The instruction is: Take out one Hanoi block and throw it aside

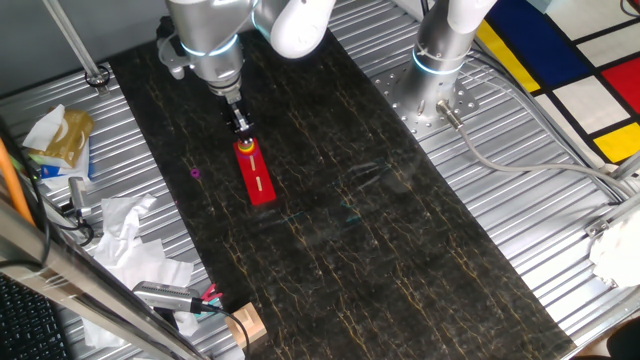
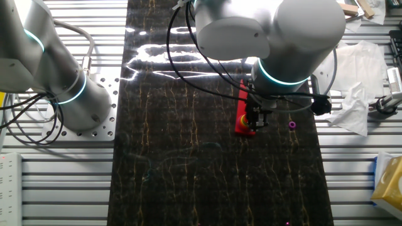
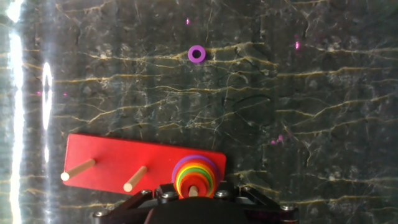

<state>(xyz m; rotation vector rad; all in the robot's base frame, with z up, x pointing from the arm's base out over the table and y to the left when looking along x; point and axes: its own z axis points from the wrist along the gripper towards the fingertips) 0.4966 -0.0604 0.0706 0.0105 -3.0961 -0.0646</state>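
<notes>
A red base board (image 3: 118,158) lies on the dark mat with two bare wooden pegs and a third peg carrying a stack of coloured rings. The Hanoi block (image 3: 186,185), a small red ring, is the top piece of that stack. My gripper (image 3: 193,194) is directly over the stack, with its dark fingers on either side of the rings; the jaws look open and hold nothing. In one fixed view the gripper (image 1: 240,124) hangs just above the ringed end of the board (image 1: 258,180). In the other fixed view the gripper (image 2: 256,118) hides part of the stack.
A loose purple ring (image 3: 197,54) lies on the mat apart from the board, also seen in one fixed view (image 1: 195,172). Crumpled paper (image 1: 125,235) and clutter lie off the mat's left edge. A second arm's base (image 1: 440,60) stands at the back.
</notes>
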